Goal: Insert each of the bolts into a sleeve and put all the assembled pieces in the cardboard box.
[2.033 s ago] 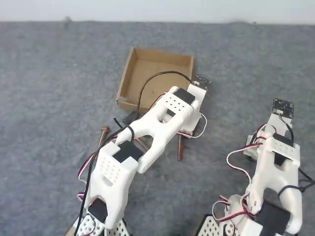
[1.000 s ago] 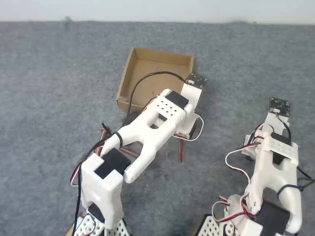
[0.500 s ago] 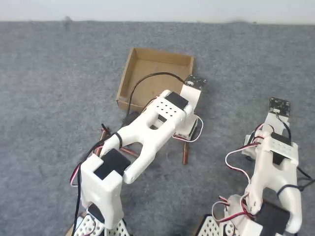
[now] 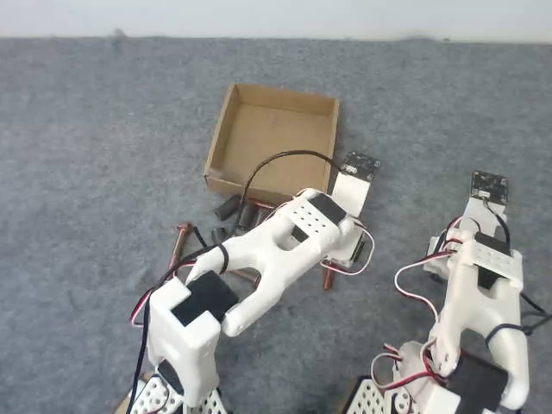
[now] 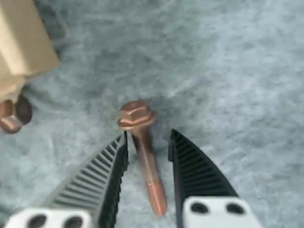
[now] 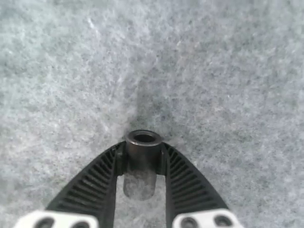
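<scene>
Copper bolt (image 5: pixel 142 156) on the grey carpet (image 5: pixel 237 71), straddled now by left gripper (image 5: pixel 148 137) after swinging clear of spare sleeves (image 4: pixel 231 207) beside cardboard box (image 4: pixel 226 129); jaws parted, touching nothing. Right gripper (image 6: pixel 142 148) clamped on black sleeve (image 6: pixel 141 142), bore up. Likely next: close, lift, insert.

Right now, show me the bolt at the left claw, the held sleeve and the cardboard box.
bolt (image 5: pixel 147 164), left wrist view, mid shank.
sleeve (image 6: pixel 141 165), right wrist view, outer wall.
cardboard box (image 4: pixel 274 145), high view, bare floor.

Sleeves (image 4: pixel 235 210) just before cardboard box (image 4: pixel 217 142)
</scene>
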Controlling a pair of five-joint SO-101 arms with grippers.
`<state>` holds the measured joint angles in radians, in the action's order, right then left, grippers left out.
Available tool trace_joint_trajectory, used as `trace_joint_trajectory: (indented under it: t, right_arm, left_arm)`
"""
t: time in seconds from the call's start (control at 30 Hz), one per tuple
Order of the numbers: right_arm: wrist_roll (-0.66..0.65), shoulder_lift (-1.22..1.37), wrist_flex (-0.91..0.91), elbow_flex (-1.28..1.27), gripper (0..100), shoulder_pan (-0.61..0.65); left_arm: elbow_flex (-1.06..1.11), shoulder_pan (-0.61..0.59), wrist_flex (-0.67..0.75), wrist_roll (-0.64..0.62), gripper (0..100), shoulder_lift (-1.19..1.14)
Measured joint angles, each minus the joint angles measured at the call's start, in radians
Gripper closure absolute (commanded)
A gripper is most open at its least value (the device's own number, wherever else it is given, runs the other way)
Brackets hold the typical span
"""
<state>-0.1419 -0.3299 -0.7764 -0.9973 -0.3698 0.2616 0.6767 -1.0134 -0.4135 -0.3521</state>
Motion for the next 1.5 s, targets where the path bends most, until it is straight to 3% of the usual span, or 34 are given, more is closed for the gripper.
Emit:
trace_joint_trajectory:
  t: [0.3,0.83,1.3,1.5]
  right_arm:
    - [-0.006,0.0,0.0,0.0,99.2,0.0]
    - [-0.006,0.0,0.0,0.0,99.2,0.0]
    - [-0.009,0.0,0.0,0.0,99.2,0.0]
    - [-0.009,0.0,0.0,0.0,99.2,0.0]
  left_arm:
    - [0.002,0.0,0.0,-0.066,87,0.0]
    - [0.055,0.0,0.146,-0.078,87,-0.005]
    - [-0.135,0.0,-0.04,-0.135,87,-0.124]
    - [-0.143,0.006,-0.064,-0.137,98,-0.124]
